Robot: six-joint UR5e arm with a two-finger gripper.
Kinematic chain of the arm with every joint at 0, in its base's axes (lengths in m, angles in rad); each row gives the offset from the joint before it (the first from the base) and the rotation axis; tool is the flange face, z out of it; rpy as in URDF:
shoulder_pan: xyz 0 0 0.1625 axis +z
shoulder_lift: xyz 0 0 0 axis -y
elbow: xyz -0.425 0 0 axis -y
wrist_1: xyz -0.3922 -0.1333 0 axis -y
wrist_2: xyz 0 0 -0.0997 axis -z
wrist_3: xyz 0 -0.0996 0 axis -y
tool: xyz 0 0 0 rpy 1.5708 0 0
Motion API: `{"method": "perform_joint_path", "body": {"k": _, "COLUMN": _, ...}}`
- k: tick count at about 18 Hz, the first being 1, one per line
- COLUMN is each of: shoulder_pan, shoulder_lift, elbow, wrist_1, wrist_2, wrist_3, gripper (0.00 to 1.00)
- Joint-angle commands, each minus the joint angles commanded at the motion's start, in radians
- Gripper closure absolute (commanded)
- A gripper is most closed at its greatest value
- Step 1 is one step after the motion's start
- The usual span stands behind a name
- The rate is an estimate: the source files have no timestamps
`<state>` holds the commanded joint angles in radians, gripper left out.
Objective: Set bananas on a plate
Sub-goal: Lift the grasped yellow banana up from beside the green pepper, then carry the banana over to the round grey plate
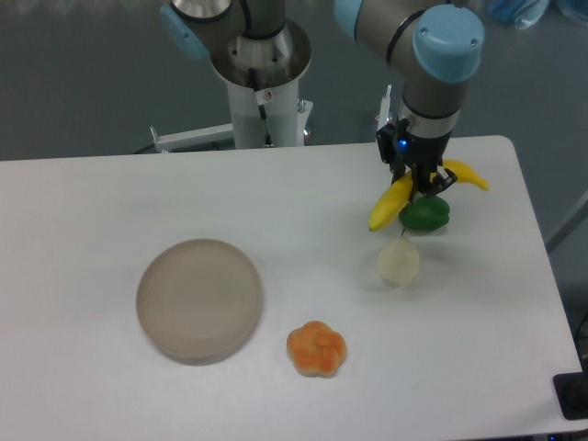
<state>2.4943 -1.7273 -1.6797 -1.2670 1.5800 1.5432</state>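
The bright-yellow curved banana [390,204] is over the right back of the table, its left end pointing down-left and its right end [469,175] sticking out past the gripper. My gripper [428,189] comes straight down on the banana's middle, with its dark fingers closed on either side of it. The banana is off the table. The round beige-grey plate [199,299] lies flat at the front left, far from the gripper, with nothing on it.
A green rounded food piece [425,215] sits right under the gripper, well below the banana. A small pale whitish ball [399,262] lies just in front of it. An orange knotted bun [317,348] lies right of the plate. The table's right edge is close.
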Motion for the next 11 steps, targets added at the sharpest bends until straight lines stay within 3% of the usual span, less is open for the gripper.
{"method": "perform_joint_path", "body": {"k": 6, "shoulder_pan": -0.021, "shoulder_lift": 0.002, "elbow": 0.0, "wrist_1": -0.005, "wrist_2": -0.011, "wrist_3": -0.008, "gripper": 0.73}}
{"method": "perform_joint_path", "body": {"k": 11, "shoulder_pan": -0.133, "shoulder_lift": 0.005, "elbow": 0.0, "wrist_1": 0.001, "wrist_2": -0.06, "wrist_3": -0.095, "gripper": 0.75}}
